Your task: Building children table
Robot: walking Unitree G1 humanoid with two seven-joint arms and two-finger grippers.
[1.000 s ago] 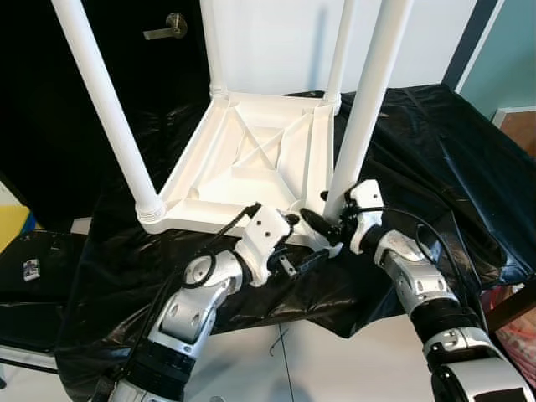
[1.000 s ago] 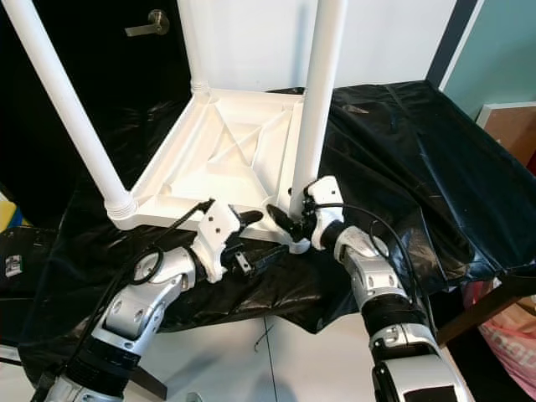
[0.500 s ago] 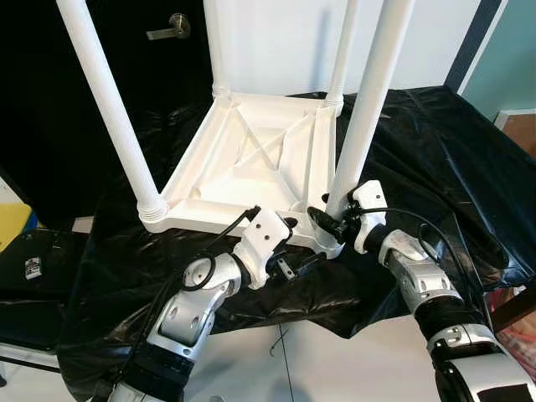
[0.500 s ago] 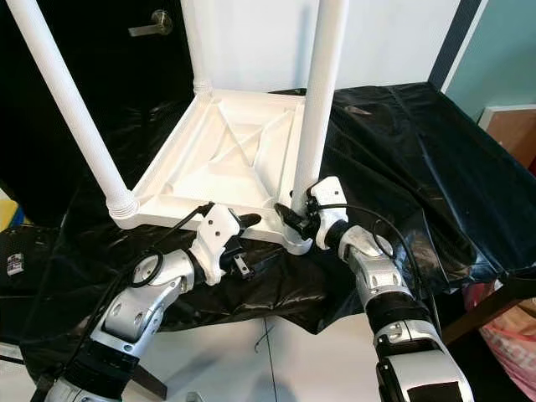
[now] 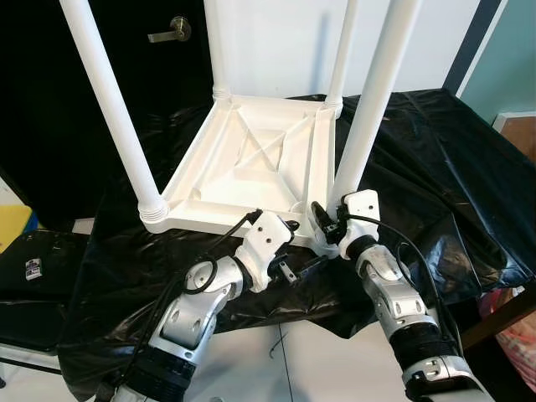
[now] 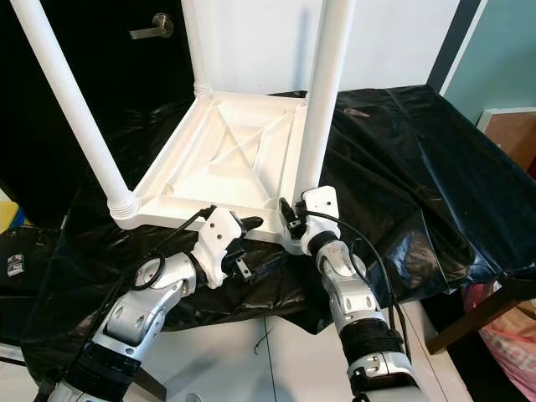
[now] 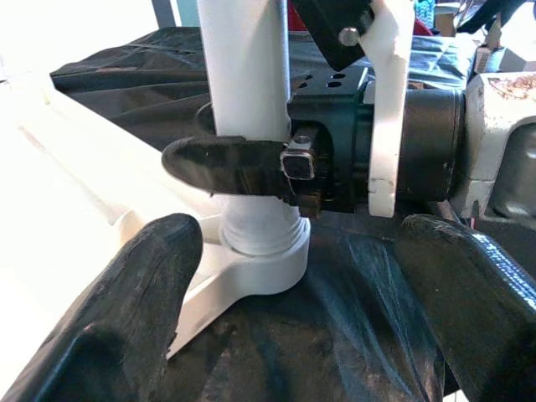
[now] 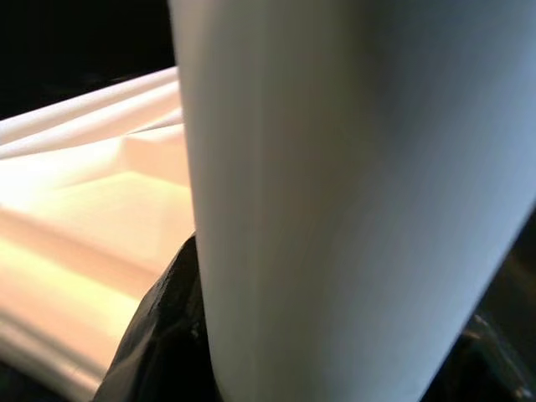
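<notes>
Your table (image 5: 251, 163) lies upside down on the black-draped surface (image 5: 435, 159), all four legs standing in their corner sockets. The near right leg (image 5: 368, 109) looks like the one in hand: your right pincer (image 5: 325, 224) is clamped around its base just above the socket, likely tightening it. Your left pincer (image 5: 289, 272) hangs open just beside that corner, gripping nothing. What seems left is seating this leg fully and turning the table upright. The loose black sheet bunches around the corner and could snag; a dark door (image 5: 100, 50) stands behind, well apart.
</notes>
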